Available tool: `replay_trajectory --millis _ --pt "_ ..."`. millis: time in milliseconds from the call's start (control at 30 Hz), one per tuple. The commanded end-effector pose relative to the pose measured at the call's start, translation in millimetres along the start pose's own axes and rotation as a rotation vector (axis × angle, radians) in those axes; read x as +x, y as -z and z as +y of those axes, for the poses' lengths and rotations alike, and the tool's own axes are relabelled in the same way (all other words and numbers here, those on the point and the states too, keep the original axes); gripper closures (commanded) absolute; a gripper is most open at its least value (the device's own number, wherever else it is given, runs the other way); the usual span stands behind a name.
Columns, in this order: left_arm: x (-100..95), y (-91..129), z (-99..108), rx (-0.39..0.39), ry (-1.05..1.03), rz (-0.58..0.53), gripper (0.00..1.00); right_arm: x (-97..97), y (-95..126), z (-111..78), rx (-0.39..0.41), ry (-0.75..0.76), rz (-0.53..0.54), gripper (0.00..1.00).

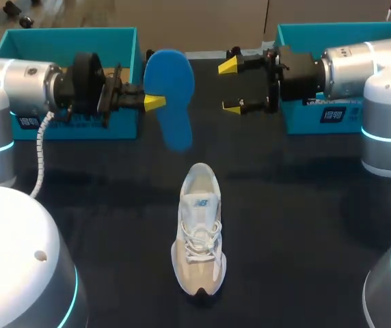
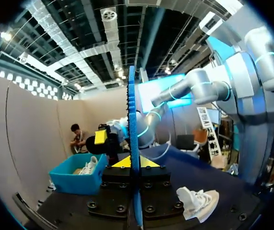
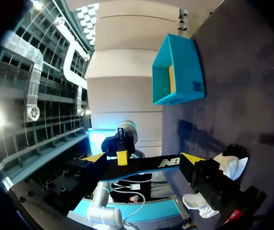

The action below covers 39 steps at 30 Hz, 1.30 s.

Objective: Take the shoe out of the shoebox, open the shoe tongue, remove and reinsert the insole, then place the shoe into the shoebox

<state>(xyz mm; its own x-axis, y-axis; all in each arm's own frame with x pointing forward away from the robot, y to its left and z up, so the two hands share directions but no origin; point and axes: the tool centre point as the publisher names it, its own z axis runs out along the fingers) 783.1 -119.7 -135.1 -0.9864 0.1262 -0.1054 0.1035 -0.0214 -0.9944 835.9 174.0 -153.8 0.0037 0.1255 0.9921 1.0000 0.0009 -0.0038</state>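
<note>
Shoe (image 1: 199, 229) is out on the tabletop (image 1: 305, 205). Insole (image 1: 169, 96) is out too: left claw (image 1: 153, 102) clenched on it, raised beyond the shoe's heel. Right claw (image 1: 231, 85) spread, empty, just beside the insole. By my read, reinserting and boxing remain.

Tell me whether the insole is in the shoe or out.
Out. The left gripper holds the blue insole in the air, apart from the white shoe on the table.

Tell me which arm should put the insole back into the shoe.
Left: its gripper is shut on the blue insole, just beyond the shoe; the right gripper is open, holding nothing.
</note>
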Motion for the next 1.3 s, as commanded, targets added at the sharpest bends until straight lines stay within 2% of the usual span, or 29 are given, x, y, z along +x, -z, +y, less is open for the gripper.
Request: replay_trajectory --millis 33,133,267,533,867,1000,1133,1300 --pt "0.3 -0.9 1.3 0.046 0.345 0.004 1.0 -0.1 -0.6 -0.8 -0.002 0.0 -0.001 0.0" --pt "1.5 -2.0 -3.1 0.048 0.509 0.016 1.0 -0.1 -0.6 -0.8 -0.002 0.0 -0.001 0.0" --pt "-2.8 -3.6 -10.8 0.043 0.781 -0.024 1.0 -0.1 -0.6 -0.8 -0.002 0.0 -0.001 0.0" --pt "-7.6 -7.2 -5.9 -0.034 1.165 -0.044 1.0 -0.1 -0.6 -0.8 -0.002 0.0 -0.001 0.0" --pt "-7.7 -6.9 -5.7 -0.044 1.171 -0.042 1.0 -0.1 -0.6 -0.8 -0.002 0.0 -0.001 0.0" --pt "-13.8 -11.7 11.8 -0.072 1.374 -0.105 1.0 -0.1 -0.6 -0.8 -0.002 0.0 -0.001 0.0" --pt "-22.6 -11.6 27.0 -0.05 1.57 -0.144 1.0 -0.1 -0.6 -0.8 -0.002 0.0 -0.001 0.0" --pt "-21.3 -10.3 36.2 -0.039 1.627 -0.169 1.0 -0.1 -0.6 -0.8 -0.002 0.0 -0.001 0.0"
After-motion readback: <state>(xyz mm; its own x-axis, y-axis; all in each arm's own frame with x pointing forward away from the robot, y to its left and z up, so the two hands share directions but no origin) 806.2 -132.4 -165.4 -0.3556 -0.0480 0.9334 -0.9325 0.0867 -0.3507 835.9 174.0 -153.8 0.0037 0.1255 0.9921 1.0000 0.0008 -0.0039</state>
